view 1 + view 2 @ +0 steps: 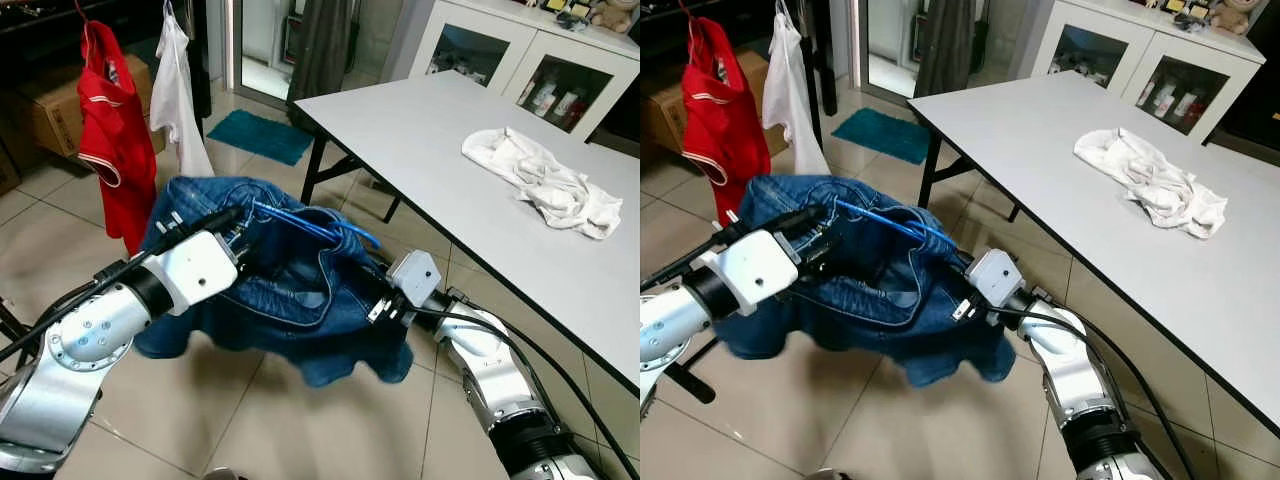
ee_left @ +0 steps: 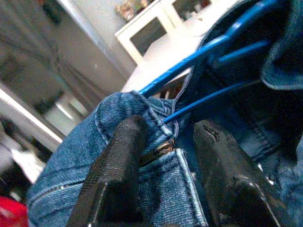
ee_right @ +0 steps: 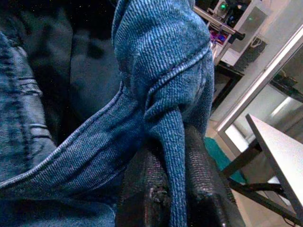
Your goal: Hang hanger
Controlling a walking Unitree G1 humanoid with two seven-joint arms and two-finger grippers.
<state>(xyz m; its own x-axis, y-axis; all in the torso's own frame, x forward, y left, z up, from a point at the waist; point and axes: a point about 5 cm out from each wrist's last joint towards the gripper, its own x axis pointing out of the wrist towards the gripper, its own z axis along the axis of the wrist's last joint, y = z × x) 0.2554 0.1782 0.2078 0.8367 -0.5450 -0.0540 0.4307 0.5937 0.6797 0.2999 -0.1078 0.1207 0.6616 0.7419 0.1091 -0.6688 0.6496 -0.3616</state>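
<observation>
A thin blue hanger [image 1: 300, 222] sits inside the waist opening of a blue denim garment [image 1: 290, 300]. Its slim blue bars run across the open waistband, roughly level, tilting slightly down toward the table side. The garment is bunched and held up in the air above the tiled floor, beside a white table. The waistband gapes open at the top, showing the darker inside of the fabric, a seam and the zip fly. The rest of the denim droops below in loose folds, its lower edge hanging clear of the floor. Up close, the hanger's blue bars [image 2: 208, 52] cross just above the fly, touching the denim.
</observation>
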